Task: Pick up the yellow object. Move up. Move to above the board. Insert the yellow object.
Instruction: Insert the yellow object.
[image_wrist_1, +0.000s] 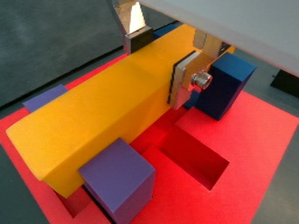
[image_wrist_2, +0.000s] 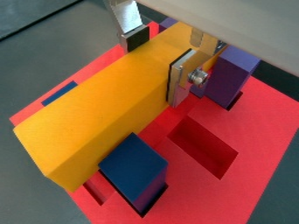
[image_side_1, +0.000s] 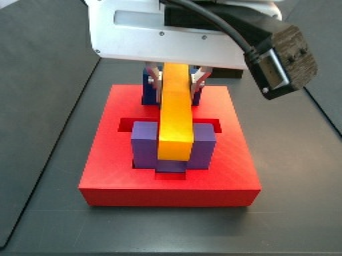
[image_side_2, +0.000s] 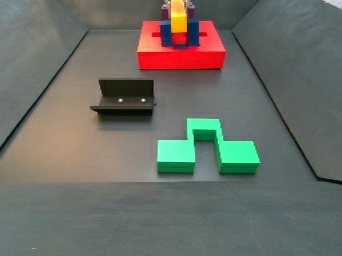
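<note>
Fingers: the gripper (image_wrist_1: 158, 54) is closed on the yellow object (image_wrist_1: 100, 105), its silver plates pressed against the bar's two long side faces near the middle. One finger (image_wrist_1: 186, 79) shows plainly in both wrist views, flat against the yellow face with its fastening screw visible; the opposite finger (image_wrist_2: 131, 24) is only partly in frame. The opening is as narrow as the bar's thickness.

Position of the bar: it lies level over the board (image_side_1: 114, 175), set between the upright posts. In a wrist view a purple post (image_wrist_1: 117, 182) stands touching or just beside the bar's near end, and a blue post (image_wrist_1: 225, 83) sits just beside the far end. An open recessed slot (image_wrist_1: 197, 157) in the red surface is exposed beside the bar. The bar is not yet seated in its slot.

Differences between views: a side view (image_side_1: 174, 105) shows the bar's long axis running from the camera toward the gripper body, passing between a pair of purple posts (image_side_1: 144, 145). Another side view alone shows the rest of the worktop (image_side_2: 80, 150): from left to right, the fixture (image_side_2: 123, 97), then the green notched block (image_side_2: 205, 147), both well apart from the board (image_side_2: 181, 55) at the far end. In that view the bar (image_side_2: 178, 20) appears end-on and small.
</note>
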